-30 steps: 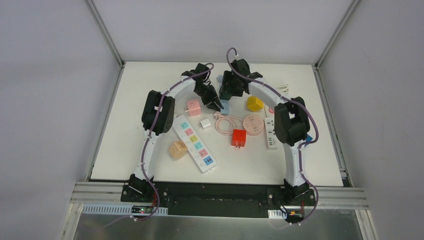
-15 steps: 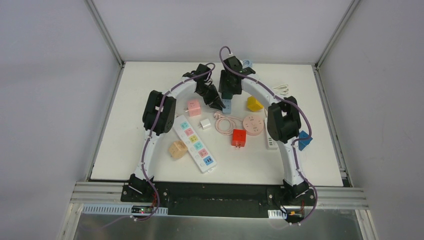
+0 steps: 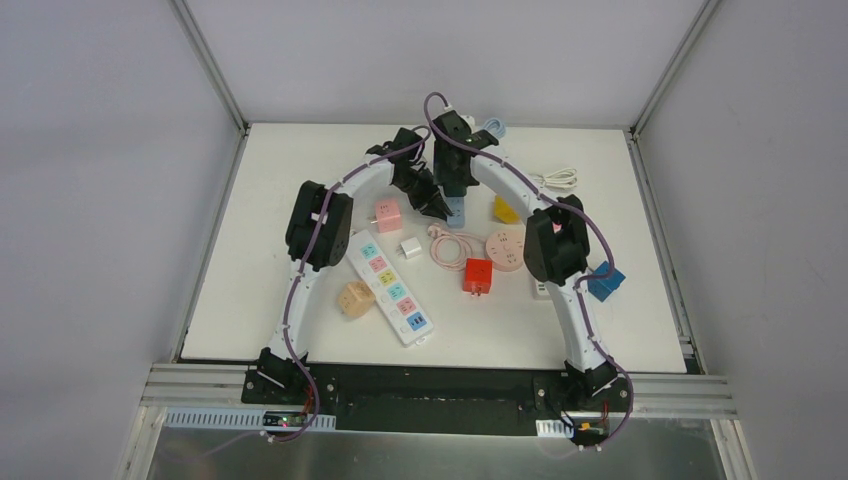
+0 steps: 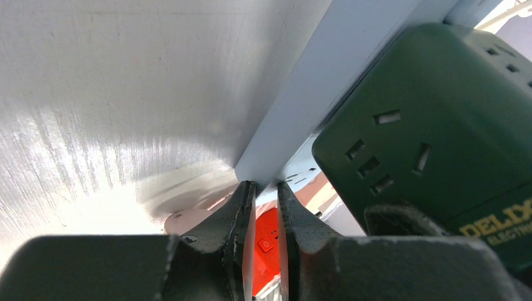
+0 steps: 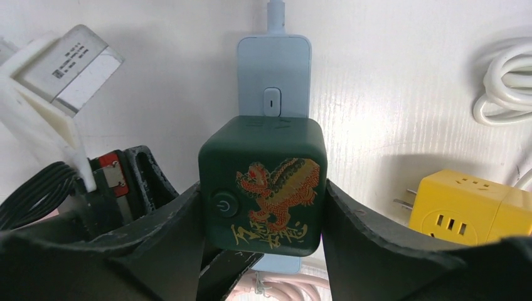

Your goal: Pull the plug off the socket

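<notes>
Pinches green plug (image 5: pixel 260 188) in right end effector (image 5: pixel 260 213), seated on blue strip (image 5: pixel 273 75) near middle of table's (image 3: pixel 270 160) far edge. Holds left end effector (image 4: pixel 265 188) pressed together, tips at strip's edge.

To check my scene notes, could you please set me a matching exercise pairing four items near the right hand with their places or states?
1 green cube
2 yellow cube
3 white cable
4 blue strip

A lying in loops
B under the green cube
C between the fingers of the right hand
D bare prongs showing

Pairs: 1-C; 2-D; 3-A; 4-B
</notes>
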You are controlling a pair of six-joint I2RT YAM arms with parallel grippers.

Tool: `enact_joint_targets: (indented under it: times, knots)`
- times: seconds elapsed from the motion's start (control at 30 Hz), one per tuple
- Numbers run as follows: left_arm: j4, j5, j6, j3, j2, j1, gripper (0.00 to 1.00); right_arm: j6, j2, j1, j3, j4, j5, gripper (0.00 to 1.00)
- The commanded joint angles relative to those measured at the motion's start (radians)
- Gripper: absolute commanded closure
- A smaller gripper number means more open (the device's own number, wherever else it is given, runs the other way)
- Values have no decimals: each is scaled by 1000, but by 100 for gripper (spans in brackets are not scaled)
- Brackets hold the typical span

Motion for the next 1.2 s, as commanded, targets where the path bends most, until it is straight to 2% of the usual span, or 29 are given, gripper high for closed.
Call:
enact_joint_targets:
  times: [0.0, 0.17, 0.37, 0.4, 0.47, 0.57, 0.73, 0.83, 1.03, 1.17]
  knots:
    - [-22, -109, 1, 25, 62, -18, 87, 47, -93, 9, 121, -30, -172, 100]
    - [-20, -104, -5, 37, 70, -20, 87, 139, -122, -38, 125, -24, -382, 100]
    - [-12, -102, -12, 44, 75, -20, 85, 202, -161, -65, 0, 49, -450, 100]
    - [-8, -101, -14, 43, 76, -20, 84, 199, -169, -60, -40, 69, -441, 100]
    - [12, -93, -21, 41, 78, -20, 80, 137, -177, -22, -73, 84, -311, 100]
    - [136, -51, -69, -10, 72, -20, 68, 50, -147, 18, -81, 69, -142, 100]
    - [314, -33, -136, -90, 52, -22, 58, -5, -129, 32, -122, 77, -41, 100]
    - [313, -57, -130, -92, 49, -26, 61, 22, -133, 19, -99, 60, -109, 100]
    - [300, -117, -115, -110, 31, -40, 73, 181, -92, -22, 202, -92, -379, 100]
    - [264, -130, -100, -97, 32, -47, 77, 259, -109, -65, 196, -95, -479, 100]
